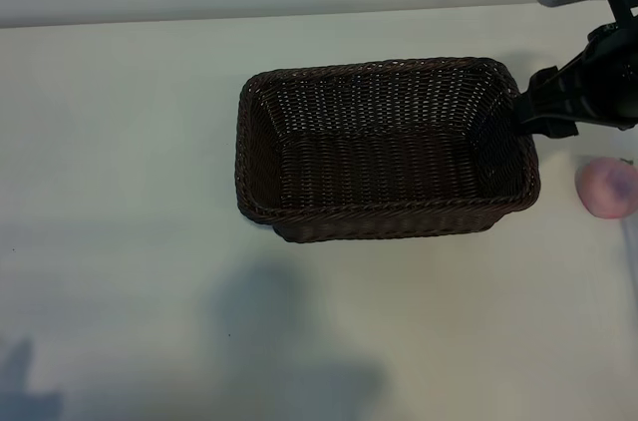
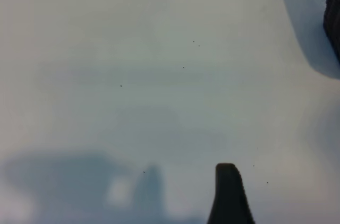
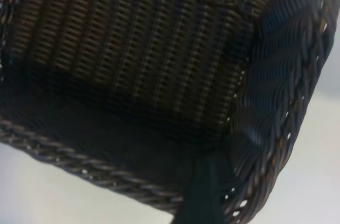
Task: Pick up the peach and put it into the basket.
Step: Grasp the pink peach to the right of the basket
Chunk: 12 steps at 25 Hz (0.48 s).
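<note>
The dark brown wicker basket (image 1: 389,210) stands empty in the middle of the white table. The pale pink peach (image 1: 608,188) lies on the table just off the basket's right end, partly cut by the picture edge. My right gripper (image 1: 536,110) hovers at the basket's right rim, behind the peach and apart from it, open with nothing in it. In the right wrist view one dark finger (image 3: 204,195) hangs over the braided rim (image 3: 79,160). My left gripper (image 2: 172,208) is outside the exterior view. It is open over bare table, one fingertip (image 2: 228,192) showing.
The table's back edge (image 1: 299,17) runs behind the basket. A corner of the basket (image 2: 333,11) shows at the edge of the left wrist view. Arm shadows fall on the table near the front left (image 1: 279,331).
</note>
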Available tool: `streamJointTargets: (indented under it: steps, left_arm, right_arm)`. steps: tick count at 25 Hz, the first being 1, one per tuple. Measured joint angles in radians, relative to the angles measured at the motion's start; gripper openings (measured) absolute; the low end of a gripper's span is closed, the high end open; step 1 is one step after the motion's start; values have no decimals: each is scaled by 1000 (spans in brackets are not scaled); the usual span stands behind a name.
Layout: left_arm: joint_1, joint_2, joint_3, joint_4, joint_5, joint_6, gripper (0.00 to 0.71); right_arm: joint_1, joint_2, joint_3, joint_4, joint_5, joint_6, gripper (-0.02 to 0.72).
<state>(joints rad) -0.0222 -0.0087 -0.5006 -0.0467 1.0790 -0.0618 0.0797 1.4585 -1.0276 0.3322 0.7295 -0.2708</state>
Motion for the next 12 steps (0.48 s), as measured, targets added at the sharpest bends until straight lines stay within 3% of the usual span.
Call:
streamJointTargets:
  steps: [12]
  left_arm:
    - [-6, 0, 0, -1, 1, 1, 498]
  right_arm:
    - [0, 0, 0, 12, -41, 0, 594]
